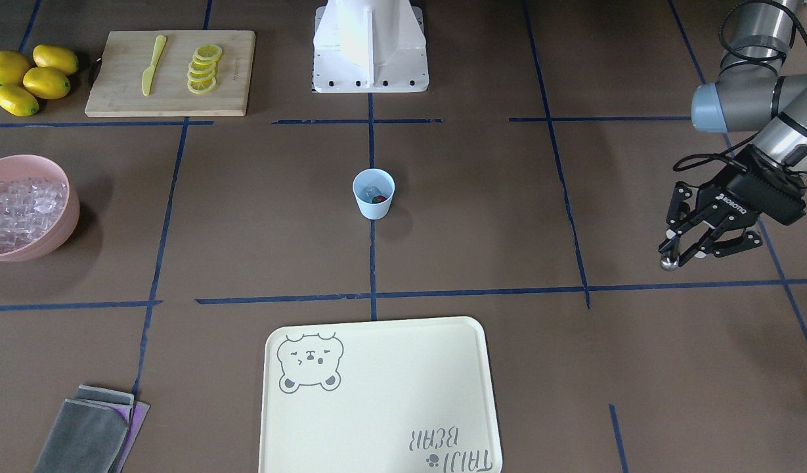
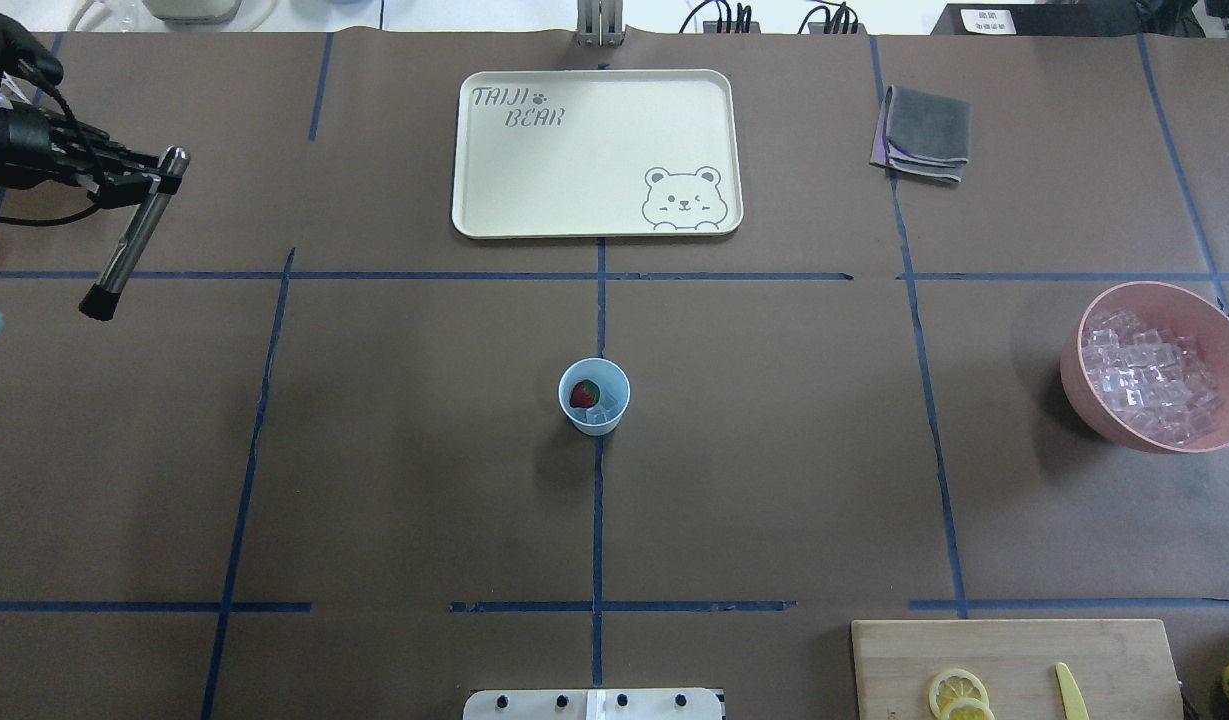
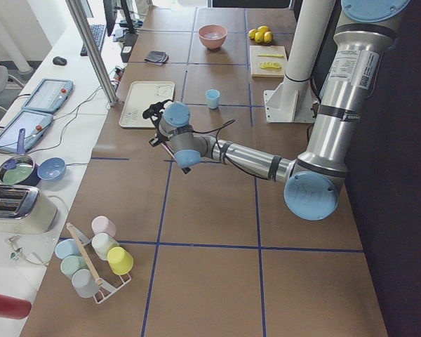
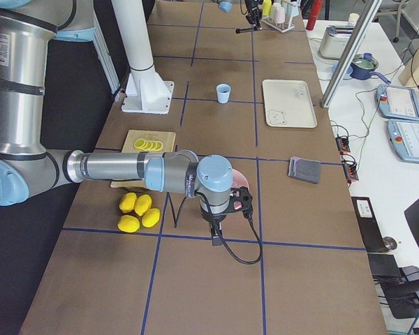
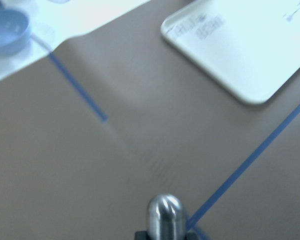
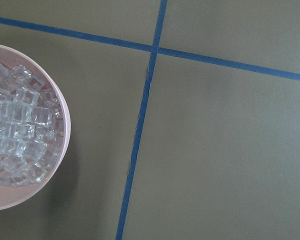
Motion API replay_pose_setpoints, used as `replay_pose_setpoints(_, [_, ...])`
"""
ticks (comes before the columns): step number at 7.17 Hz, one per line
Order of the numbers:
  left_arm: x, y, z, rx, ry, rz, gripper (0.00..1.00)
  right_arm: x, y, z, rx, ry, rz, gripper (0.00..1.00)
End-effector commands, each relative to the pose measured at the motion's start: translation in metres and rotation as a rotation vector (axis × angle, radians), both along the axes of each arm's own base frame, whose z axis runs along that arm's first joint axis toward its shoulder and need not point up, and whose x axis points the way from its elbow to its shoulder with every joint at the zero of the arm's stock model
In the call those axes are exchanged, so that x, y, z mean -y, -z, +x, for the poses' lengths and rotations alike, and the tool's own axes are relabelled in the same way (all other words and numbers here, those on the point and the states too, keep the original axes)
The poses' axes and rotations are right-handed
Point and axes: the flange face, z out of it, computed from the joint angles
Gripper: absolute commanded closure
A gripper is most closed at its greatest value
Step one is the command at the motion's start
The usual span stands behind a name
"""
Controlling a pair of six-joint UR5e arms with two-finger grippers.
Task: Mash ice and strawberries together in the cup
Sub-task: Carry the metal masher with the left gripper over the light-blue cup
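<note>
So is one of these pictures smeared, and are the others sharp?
Left wrist view: blurred throughout, the tray washed out pale, a highlight on the metal rod tip. Right wrist view: sharp, the ice cubes in the pink bowl crisp. Overhead view: even light, the cup casting one soft shadow.

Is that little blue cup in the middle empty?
No. The small light blue plastic cup stands upright, holding a red strawberry piece and clear ice cubes.

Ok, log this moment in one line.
left gripper: shut on muddler, far from cup | cup: strawberry, ice inside | right gripper: open
</note>
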Motion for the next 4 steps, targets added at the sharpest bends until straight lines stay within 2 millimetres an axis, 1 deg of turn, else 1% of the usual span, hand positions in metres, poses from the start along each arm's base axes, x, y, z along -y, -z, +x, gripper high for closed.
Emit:
replay_pose_setpoints(1, [-0.036, 0.08, 0.077, -0.173, -0.118, 0.227, 1.0, 0.0, 0.0, -0.001, 0.021, -0.002, -0.001, 0.01])
replay_pose_setpoints(2, [-0.032, 0.123, 0.097, -0.219, -0.099, 0.328, 1.0, 0.0, 0.0, -0.001, 0.021, -0.002, -0.001, 0.01])
replay_pose_setpoints(3, [-0.05, 0.175, 0.141, -0.29, -0.091, 0.435, 1.0, 0.0, 0.0, -0.001, 0.021, -0.003, -0.002, 0.01])
replay_pose_setpoints(4, [-0.065, 0.211, 0.165, -0.368, -0.04, 0.513, 1.0, 0.001, 0.001, -0.001, 0.021, -0.003, -0.001, 0.01])
